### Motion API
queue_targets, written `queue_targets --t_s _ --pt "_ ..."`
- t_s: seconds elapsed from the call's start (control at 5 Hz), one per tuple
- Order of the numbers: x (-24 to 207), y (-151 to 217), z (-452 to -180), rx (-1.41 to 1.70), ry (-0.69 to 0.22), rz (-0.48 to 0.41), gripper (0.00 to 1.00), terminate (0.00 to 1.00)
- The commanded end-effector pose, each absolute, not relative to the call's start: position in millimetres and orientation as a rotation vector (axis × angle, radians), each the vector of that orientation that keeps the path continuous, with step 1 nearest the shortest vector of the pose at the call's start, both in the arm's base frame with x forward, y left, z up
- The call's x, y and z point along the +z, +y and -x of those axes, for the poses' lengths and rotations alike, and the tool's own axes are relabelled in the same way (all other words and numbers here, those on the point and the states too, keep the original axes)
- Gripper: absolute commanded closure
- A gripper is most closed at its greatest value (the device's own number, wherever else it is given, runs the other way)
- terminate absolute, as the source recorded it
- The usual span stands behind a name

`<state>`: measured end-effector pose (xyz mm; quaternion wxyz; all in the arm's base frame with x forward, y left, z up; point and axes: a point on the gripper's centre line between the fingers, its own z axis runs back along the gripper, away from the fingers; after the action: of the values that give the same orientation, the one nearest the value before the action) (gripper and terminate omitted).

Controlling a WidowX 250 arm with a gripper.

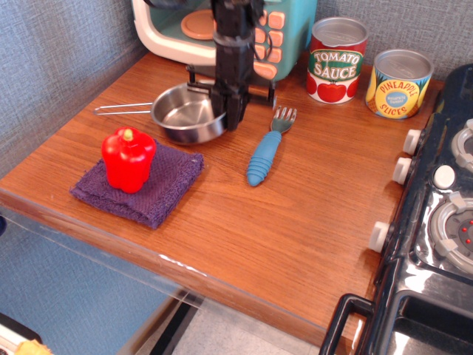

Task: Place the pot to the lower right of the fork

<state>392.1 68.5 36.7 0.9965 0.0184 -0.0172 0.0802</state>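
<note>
Pot (pixel 186 115) sat on the wooden counter (pixel 295 214) toward the far left, wire handle pointing left. Its right rim was pinched by the gripper (pixel 230 111), whose black fingers stood together on the pot's wall, coming straight down from above. Whether the pot rested fully on the counter or was slightly raised could not be told.

Fork (pixel 266 149) lay just right of the pot, not touching it, blue handle toward the near side, tines toward the far side. The pot was thus at the fork's left and a little farther back.

Red pepper (pixel 128 159) stood upright on a folded purple cloth (pixel 140 185), near and left of the pot; the cloth's far edge lay just beside the pot's near rim.

Toy microwave (pixel 192 29) stood at the far edge behind the arm. Tomato sauce can (pixel 336 61) and pineapple can (pixel 398 83) stood at the far right, side by side. Toy stove (pixel 436 222) bordered the counter's right side.
</note>
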Motion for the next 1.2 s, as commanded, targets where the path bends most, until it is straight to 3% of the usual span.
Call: queue_targets --t_s 0.0,0.2,0.6,0.8,1.0 --pt "127 66 -401 -0.087 -0.252 0.028 1.00 0.00" --pt "130 18 -395 -0.301 -0.245 0.094 1.00 0.00" --pt "137 -77 -342 -0.656 -0.290 0.117 1.00 0.00" --pt "128 -100 -327 -0.737 -0.279 0.087 1.00 0.00" --pt "110 -90 -320 -0.766 -0.221 0.074 1.00 0.00"
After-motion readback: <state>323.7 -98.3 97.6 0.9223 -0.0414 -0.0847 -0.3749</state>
